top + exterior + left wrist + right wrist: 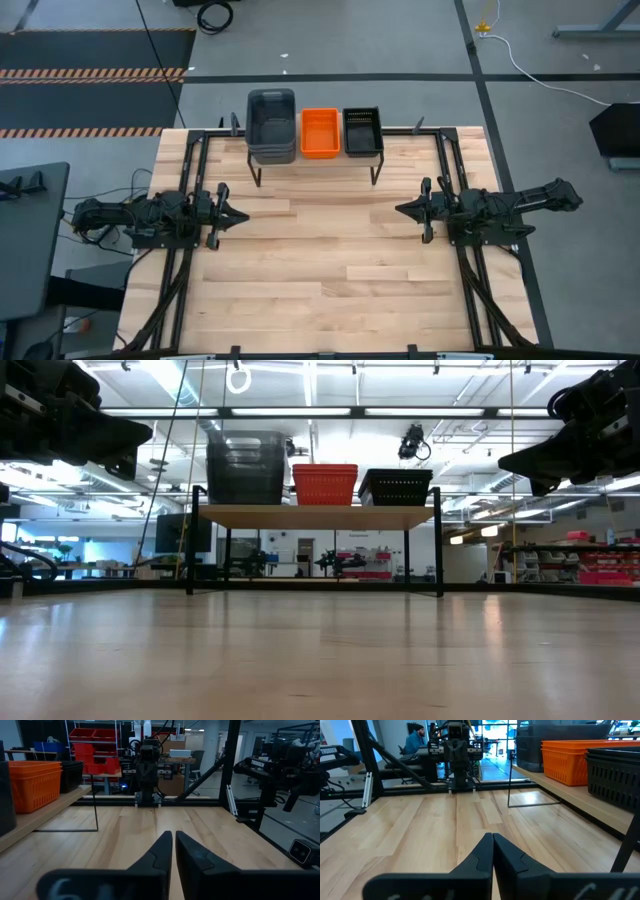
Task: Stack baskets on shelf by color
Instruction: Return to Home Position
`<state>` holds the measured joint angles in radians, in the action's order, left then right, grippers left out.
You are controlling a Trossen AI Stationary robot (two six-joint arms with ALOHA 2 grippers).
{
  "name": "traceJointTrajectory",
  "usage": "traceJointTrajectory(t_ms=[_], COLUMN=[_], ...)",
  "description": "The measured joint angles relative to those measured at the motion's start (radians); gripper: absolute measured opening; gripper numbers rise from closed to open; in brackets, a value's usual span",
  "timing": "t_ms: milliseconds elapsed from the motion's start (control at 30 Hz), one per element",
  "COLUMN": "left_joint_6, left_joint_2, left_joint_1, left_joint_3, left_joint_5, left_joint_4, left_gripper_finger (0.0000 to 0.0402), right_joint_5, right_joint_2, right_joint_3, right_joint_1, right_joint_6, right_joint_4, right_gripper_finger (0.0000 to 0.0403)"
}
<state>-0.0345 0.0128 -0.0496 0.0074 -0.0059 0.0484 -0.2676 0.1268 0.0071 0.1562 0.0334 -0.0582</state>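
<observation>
Both arms are held raised at the sides of the table (320, 270), facing each other across bare planks. My left gripper (241, 214) sits at the left side, pointing inward. Its fingers (159, 851) are pressed together with only a thin seam between them, and they pinch nothing. My right gripper (400, 209) sits at the right side, pointing inward. Its fingers (481, 855) meet at the tips and are likewise empty. Each is well apart from the other and from the shelf (315, 516). The shelf stands at the far edge of the table, about midway between the two arms, on thin black legs. Three piles of baskets stand on its plank in a row, sorted by colour. The grey baskets (271, 125) are at the end nearer my left arm and form the tallest pile. The orange baskets (320, 132) are in the middle. The black baskets (362, 131) are at the end nearer my right arm. The piles stand just beside one another; I cannot tell whether their walls touch. All three sit upright on the plank. I cannot count the baskets in each pile. No basket lies on the table itself. Beyond the table, the right wrist view shows a seated person (415, 742) in the room.
</observation>
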Motion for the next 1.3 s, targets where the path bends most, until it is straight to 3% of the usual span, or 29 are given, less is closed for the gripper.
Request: traceJointTrajectory(t_ms=[1300], left_joint_6=[0.000], left_joint_2=[0.000], left_joint_1=[0.000], left_joint_3=[0.000], left_joint_5=[0.000], left_joint_4=[-0.001], left_gripper_finger=[0.0030], right_joint_5=[0.000], right_joint_2=[0.000], right_joint_3=[0.000], right_joint_1=[0.000], right_joint_6=[0.000], right_joint_4=[0.000], right_gripper_finger=[0.0012])
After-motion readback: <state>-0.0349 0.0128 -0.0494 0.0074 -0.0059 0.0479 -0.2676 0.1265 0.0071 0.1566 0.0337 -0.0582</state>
